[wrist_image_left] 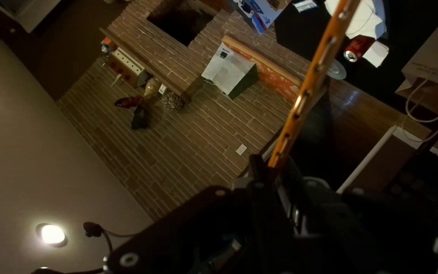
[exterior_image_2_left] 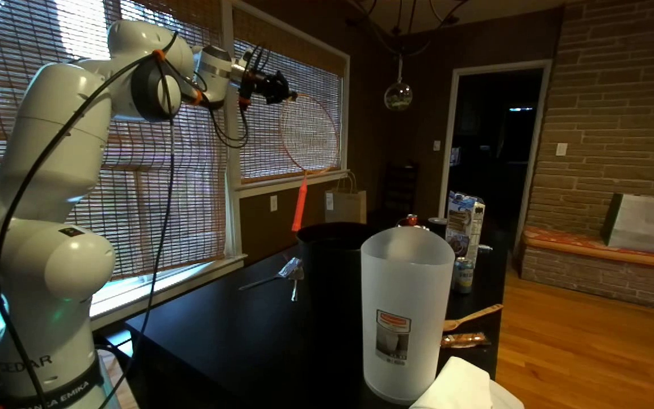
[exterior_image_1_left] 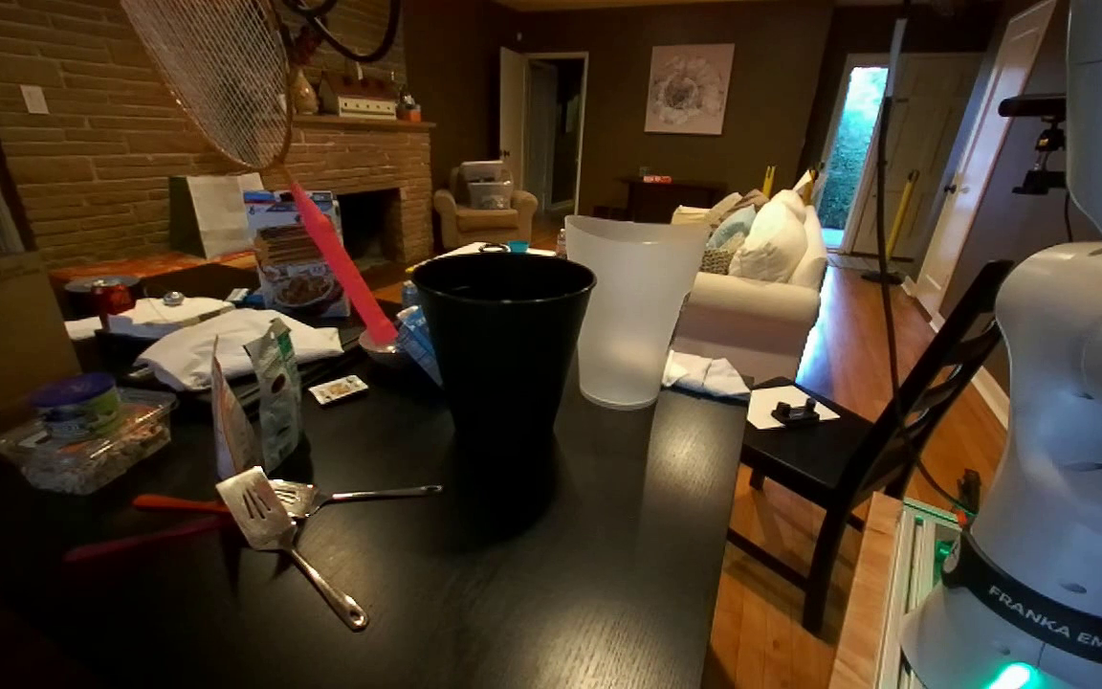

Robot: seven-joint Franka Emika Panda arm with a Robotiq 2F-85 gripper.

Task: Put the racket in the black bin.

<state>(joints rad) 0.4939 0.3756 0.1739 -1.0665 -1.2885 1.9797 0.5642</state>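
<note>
The racket has an orange-framed, strung head [exterior_image_1_left: 226, 77] and a long pink-orange handle [exterior_image_2_left: 300, 204]. It hangs in the air, head up and handle down, slightly tilted. My gripper [exterior_image_2_left: 289, 96] is shut on the rim of the racket's head; in the wrist view the orange rim [wrist_image_left: 304, 93] runs out from between the fingertips [wrist_image_left: 274, 167]. The black bin [exterior_image_1_left: 508, 368] stands upright on the dark table, and it also shows in an exterior view [exterior_image_2_left: 330, 284]. In both exterior views the handle's lower end appears to one side of the bin. The bin's inside bottom is hidden.
A frosted white bin [exterior_image_1_left: 628, 316] stands beside the black bin. Metal spatulas [exterior_image_1_left: 264, 517], pouches [exterior_image_1_left: 274, 392], a clear plastic box [exterior_image_1_left: 97, 445], a cereal box [exterior_image_1_left: 297, 254] and white cloth [exterior_image_1_left: 240, 349] lie on the table [exterior_image_1_left: 551, 593]. A black chair [exterior_image_1_left: 828, 450] stands at its side.
</note>
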